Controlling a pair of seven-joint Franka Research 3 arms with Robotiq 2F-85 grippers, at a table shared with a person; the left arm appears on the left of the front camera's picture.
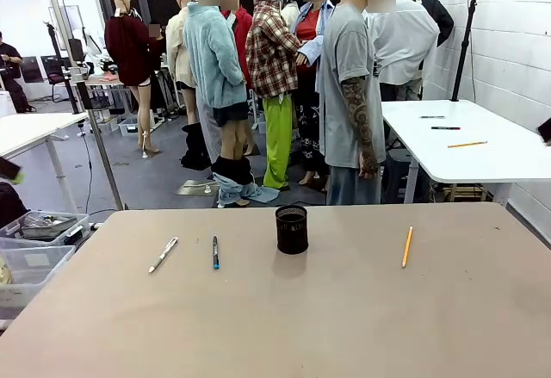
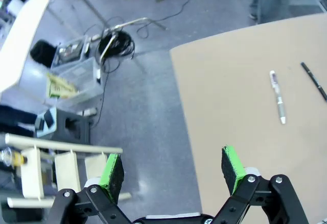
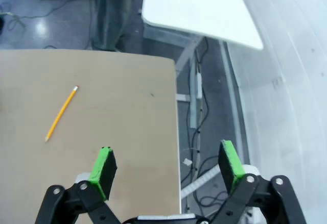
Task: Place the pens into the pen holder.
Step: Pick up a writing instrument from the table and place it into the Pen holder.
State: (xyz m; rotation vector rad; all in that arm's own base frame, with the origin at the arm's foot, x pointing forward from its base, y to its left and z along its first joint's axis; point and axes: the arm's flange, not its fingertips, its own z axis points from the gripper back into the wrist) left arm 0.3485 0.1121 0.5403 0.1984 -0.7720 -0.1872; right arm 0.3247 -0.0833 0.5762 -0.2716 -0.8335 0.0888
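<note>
Left hand point(image 2: 173, 170) gaping wide, gripping nothing, poised at the edge of the surface point(image 1: 344, 326), well left of the holder point(image 1: 292, 229). Right hand point(image 3: 166, 165) likewise spread and empty, well right of it. Left of the holder, flat: white pen point(image 1: 163, 254), then dark pen point(image 1: 215, 252) nearer. Right of it: pencil point(image 1: 406, 246). Nothing inside yet. Risks — knocking a slim pen into a roll with a shallow pinch, or tipping the light holder with a slanted drop.

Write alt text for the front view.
A black mesh pen holder stands near the middle of a beige table; a silver pen and a dark blue-tipped pen lie left of it, an orange pencil right. A person stands beyond the far edge.
</note>
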